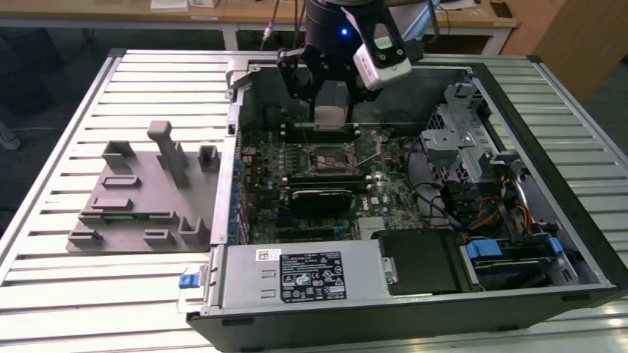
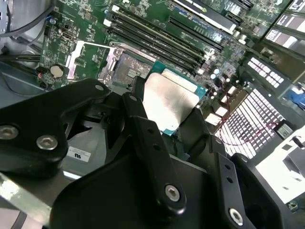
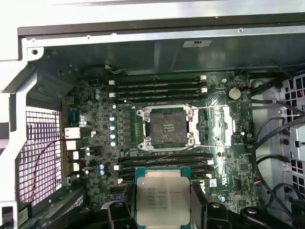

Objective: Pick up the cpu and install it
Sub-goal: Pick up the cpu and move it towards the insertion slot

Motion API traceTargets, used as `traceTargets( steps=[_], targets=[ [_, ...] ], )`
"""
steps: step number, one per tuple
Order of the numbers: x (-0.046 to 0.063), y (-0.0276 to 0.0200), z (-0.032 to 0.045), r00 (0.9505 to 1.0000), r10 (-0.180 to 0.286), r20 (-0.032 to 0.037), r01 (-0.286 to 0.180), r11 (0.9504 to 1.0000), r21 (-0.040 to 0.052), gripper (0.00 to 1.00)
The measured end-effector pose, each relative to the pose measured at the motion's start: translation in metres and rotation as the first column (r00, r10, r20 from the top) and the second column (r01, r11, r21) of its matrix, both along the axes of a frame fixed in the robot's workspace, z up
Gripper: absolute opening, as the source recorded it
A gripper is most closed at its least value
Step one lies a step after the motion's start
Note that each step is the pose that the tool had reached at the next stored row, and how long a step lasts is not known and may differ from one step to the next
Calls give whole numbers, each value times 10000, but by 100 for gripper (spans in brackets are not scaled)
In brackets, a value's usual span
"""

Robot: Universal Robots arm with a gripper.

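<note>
The cpu (image 3: 162,196) is clamped by its two side edges in the gripper (image 3: 162,188), silver top facing the cameras in both wrist views, thin green rim showing around it. The black fingers (image 3: 198,205) press on opposite edges, so the gripper is closed on the chip. The cpu is held off the board, above the memory slots (image 3: 162,164) that run just beside the socket (image 3: 167,126), and it is not seated. The socket frame stands open with its contact field exposed, and its metal load plate (image 3: 221,126) is swung out flat to one side. A second bank of memory slots (image 3: 157,86) lies on the other side of the socket. All of this sits on the green motherboard (image 1: 265,184) inside the open computer case (image 1: 579,220). In the exterior view the arm (image 1: 339,37) reaches down into the far part of the case, over the socket area. The power supply (image 1: 294,273) fills the near corner of the case. On the exterior view's left, a grey tray (image 1: 137,198) with upright blocks lies on the slatted table (image 1: 59,147), well apart from the gripper.
</note>
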State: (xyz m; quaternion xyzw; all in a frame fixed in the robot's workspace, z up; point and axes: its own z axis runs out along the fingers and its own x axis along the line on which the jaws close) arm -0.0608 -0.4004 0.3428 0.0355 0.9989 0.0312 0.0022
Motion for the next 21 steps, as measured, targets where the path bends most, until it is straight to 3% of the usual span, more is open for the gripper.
traceTargets(
  steps=[7,21],
  targets=[
    [67,0,-82,10000,11,-9,-11,10000,0,54],
    [179,9,-330,10000,35,-16,-35,10000,0,54]
  ],
)
